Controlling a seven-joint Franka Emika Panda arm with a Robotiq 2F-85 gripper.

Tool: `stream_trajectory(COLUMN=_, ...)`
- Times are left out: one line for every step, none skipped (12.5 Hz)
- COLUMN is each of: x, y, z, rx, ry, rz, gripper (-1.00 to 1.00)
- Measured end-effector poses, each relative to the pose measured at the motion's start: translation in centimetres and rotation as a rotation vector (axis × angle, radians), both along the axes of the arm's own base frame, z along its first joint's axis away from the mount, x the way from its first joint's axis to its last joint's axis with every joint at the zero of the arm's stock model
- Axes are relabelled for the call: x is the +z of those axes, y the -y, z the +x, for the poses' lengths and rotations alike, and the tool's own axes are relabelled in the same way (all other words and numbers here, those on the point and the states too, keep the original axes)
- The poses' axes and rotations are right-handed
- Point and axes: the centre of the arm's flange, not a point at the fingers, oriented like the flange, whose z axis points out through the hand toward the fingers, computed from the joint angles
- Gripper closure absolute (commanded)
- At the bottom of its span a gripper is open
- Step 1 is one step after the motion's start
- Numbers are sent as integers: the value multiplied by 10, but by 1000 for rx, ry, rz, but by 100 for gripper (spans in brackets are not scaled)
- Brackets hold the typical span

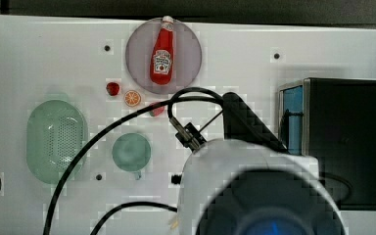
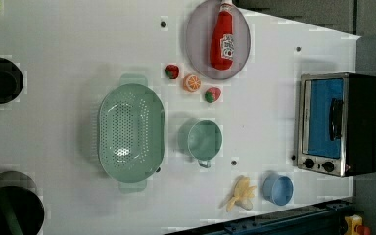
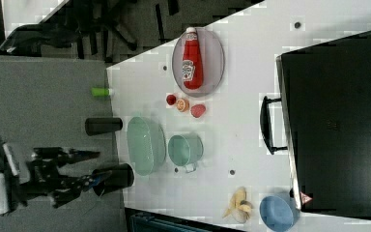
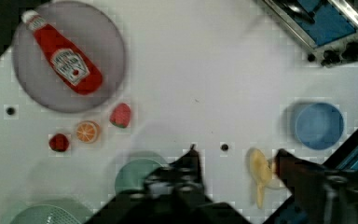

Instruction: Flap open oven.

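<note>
- Standing near the edge of the white bench (image 2: 78, 39) at the left view's right, the oven (image 2: 340, 125) has its blue-tinted glass door shut, the metal handle (image 2: 336, 119) across the glass and black knobs (image 2: 319, 165) in a row at one end of the front.
- Hanging above the bench in the wrist view, the gripper (image 4: 237, 161) has its two dark fingers (image 4: 189, 165) parted with bare bench between them; the jaws stand partly open and hold nothing.
- A peeled banana (image 4: 261, 175) lies just beside one finger in the wrist view, well apart from the oven.
- A ketchup bottle (image 2: 223, 36) lies flat on a grey plate (image 2: 196, 34) near the bench edge at the left view's top.
- Two strawberries (image 2: 172, 71) and an orange slice (image 2: 192, 82) sit in a short line just beside the plate.
- A green colander (image 2: 129, 129) sits mid-bench, with a green cup (image 2: 204, 140) between it and the oven.
- A blue bowl (image 2: 277, 189) rests near the oven's knob end, beside the banana.
</note>
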Motion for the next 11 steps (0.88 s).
stream_trajectory(x=-11, y=0, z=4, rx=1, ry=-23, rz=-2, gripper=56)
stream_trajectory(x=-22, y=0, z=6, rx=3, ry=-47, rz=-1, gripper=65)
stream_trajectory(x=-34, y=-1, z=6, rx=6, ry=-74, rz=-6, gripper=65)
stream_trajectory(x=-45, y=1, z=8, rx=5, ry=-98, rz=-6, gripper=65)
stream_trajectory(x=-56, y=5, z=10, rx=11, ry=-122, rz=-2, gripper=65)
stream_trajectory(x=-68, y=10, z=12, rx=31, ry=-145, rz=6, gripper=65)
stream_trajectory(x=-80, y=17, z=14, rx=66, ry=-160, rz=13, gripper=65)
stream_trajectory(x=-93, y=27, z=14, rx=107, ry=-162, rz=23, gripper=65)
stream_trajectory(x=-106, y=39, z=14, rx=146, ry=-152, rz=25, gripper=65)
stream_trajectory(x=-117, y=51, z=16, rx=191, ry=-141, rz=13, gripper=65)
stream_trajectory(x=-127, y=63, z=18, rx=247, ry=-134, rz=-1, gripper=65)
